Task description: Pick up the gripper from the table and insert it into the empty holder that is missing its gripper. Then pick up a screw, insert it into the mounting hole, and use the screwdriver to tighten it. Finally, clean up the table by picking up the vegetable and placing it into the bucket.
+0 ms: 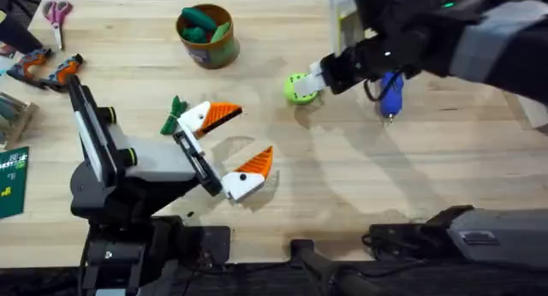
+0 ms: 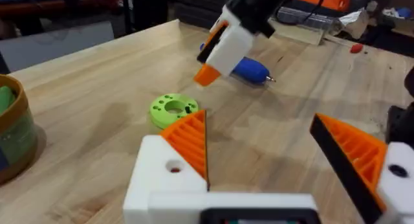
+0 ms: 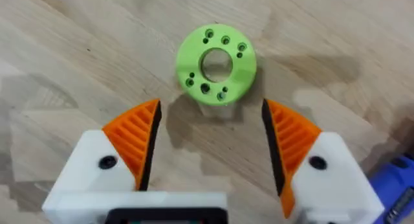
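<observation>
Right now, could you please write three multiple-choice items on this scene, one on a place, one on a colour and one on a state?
1. Where is the right gripper?
A. above the green ring
B. over the bucket
C. beside the scissors

2. What colour is the screwdriver?
A. red
B. blue
C. yellow

3. How is the left gripper?
A. shut on the ring
B. shut, holding nothing
C. open

1 A: the ring lies just past its fingertips.
2 B: a blue body lies on the table.
3 C: its orange pads stand apart.
</observation>
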